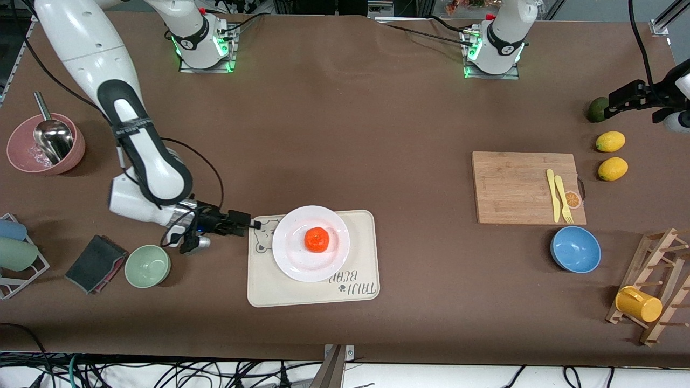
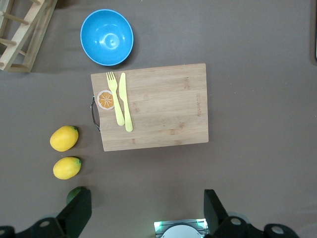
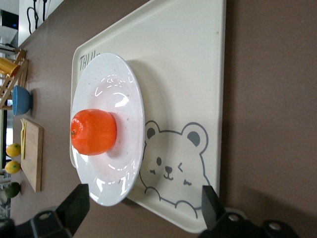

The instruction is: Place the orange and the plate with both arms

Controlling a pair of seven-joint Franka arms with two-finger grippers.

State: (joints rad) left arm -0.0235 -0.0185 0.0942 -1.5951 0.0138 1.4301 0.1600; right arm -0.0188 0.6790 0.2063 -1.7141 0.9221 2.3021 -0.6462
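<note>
The white plate (image 1: 291,260) (image 3: 117,89) lies on the cream bear-printed tray (image 1: 260,291) (image 3: 198,74), near the table's middle. The orange (image 1: 316,239) (image 3: 93,132) sits in the middle of the plate. My right gripper (image 1: 254,222) (image 3: 143,208) is low at the tray's edge toward the right arm's end, open, with nothing between its fingers. The plate's rim and the tray's bear corner lie just ahead of it. My left gripper (image 1: 612,105) (image 2: 146,210) hangs open and empty over the left arm's end of the table, beside a dark green fruit (image 1: 597,110).
A wooden cutting board (image 1: 512,188) (image 2: 163,106) carries a yellow fork and knife. A blue bowl (image 1: 575,249), two lemons (image 1: 611,141) and a wooden rack with a yellow cup (image 1: 638,304) stand near it. By the right arm are a green bowl (image 1: 147,265), a dark cloth (image 1: 94,264) and a pink bowl (image 1: 32,156).
</note>
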